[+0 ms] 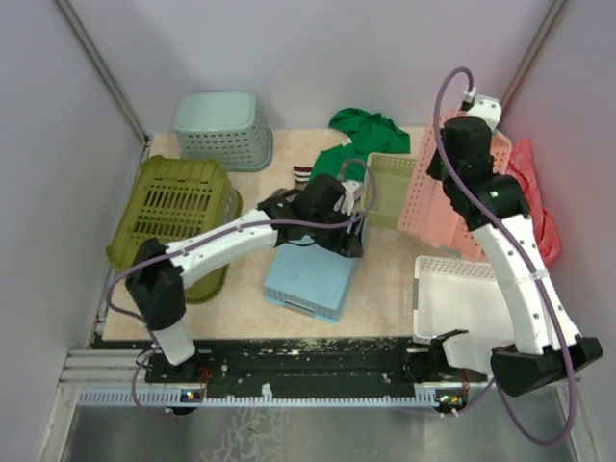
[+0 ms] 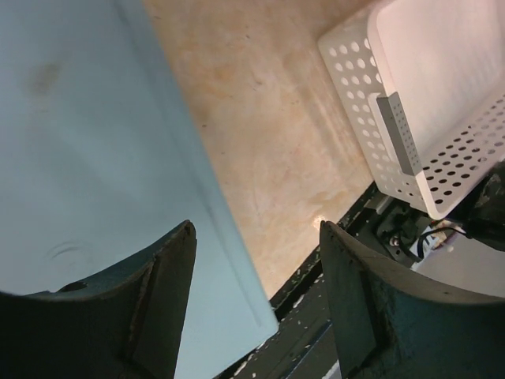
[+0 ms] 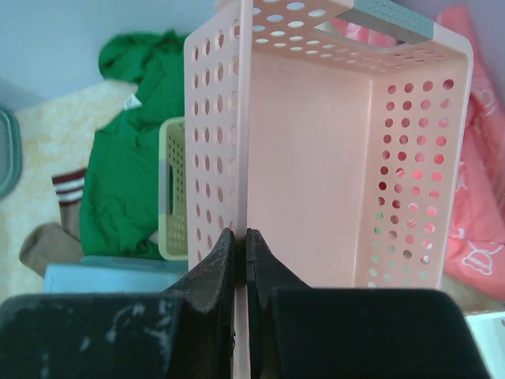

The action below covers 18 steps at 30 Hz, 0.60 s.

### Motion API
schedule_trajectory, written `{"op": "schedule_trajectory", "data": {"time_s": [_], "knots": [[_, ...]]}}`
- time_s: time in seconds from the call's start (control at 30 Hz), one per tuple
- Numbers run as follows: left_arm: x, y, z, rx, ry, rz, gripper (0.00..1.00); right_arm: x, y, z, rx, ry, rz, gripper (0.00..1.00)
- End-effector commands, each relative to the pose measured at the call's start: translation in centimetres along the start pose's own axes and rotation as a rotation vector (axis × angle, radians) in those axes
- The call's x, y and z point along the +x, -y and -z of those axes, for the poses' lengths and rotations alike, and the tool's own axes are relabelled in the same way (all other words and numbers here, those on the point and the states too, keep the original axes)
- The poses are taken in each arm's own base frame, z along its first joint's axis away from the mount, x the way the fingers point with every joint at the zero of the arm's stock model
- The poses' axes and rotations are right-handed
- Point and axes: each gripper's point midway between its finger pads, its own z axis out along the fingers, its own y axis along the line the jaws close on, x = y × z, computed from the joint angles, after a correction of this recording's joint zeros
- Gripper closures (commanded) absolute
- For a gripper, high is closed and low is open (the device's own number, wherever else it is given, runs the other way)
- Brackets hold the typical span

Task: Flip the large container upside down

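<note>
Left pincer [image 1: 352, 234] is hanging with jaws apart over the far right corner of the light blue bin [image 1: 313, 274], top view. The large container [image 1: 173, 210] is lying well to its left, at the table's [image 1: 385, 279] left edge, beside the left arm's elbow, slotted face showing; teal basket [image 1: 223, 128] is sitting just behind it. Pink tray [image 1: 457, 197] is held up in the air far across the table from the large container.
Left wrist view: fingers [image 2: 170, 276] are gaping with nothing between them, one above the blue bin; white basket [image 2: 426, 103] is sitting beyond.
Right wrist view: right pincer [image 3: 241, 237] is clamping the pink tray's wall, tray held up in the air, green cloth [image 3: 126, 181] lying behind
</note>
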Motion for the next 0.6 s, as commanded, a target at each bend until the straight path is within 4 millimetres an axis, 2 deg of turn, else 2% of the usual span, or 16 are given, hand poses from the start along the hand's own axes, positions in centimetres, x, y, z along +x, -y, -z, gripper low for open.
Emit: {"op": "schedule_trajectory", "data": {"time_s": [0.0, 0.13, 0.17, 0.23, 0.3, 0.4, 0.57], "knots": [[0.0, 5.3, -3.4, 0.196, -0.004, 0.023, 0.31, -7.5, 3.2, 6.4, 0.05, 0.244, -0.113, 1.0], [2.3, 5.6, -7.0, 0.241, -0.084, 0.067, 0.31, -9.0, 5.2, 9.2, 0.086, 0.315, -0.132, 1.0], [2.7, 4.9, -7.7, 0.21, -0.099, 0.067, 0.31, -9.2, 5.5, 9.7, 0.087, 0.326, -0.138, 1.0], [3.2, 2.3, -8.3, 0.1, -0.114, 0.06, 0.32, -9.3, 5.9, 10.3, 0.092, 0.335, -0.138, 1.0], [3.8, -0.8, -8.1, 0.013, -0.141, 0.09, 0.32, -9.1, 6.1, 10.5, 0.096, 0.331, -0.134, 1.0], [3.9, -5.6, -6.7, -0.053, -0.13, 0.147, 0.32, -8.5, 5.5, 10.3, 0.058, 0.313, -0.123, 1.0], [2.8, -11.3, -4.3, -0.14, -0.079, 0.196, 0.32, -6.4, 1.9, 9.2, -0.122, 0.236, -0.12, 1.0]]}}
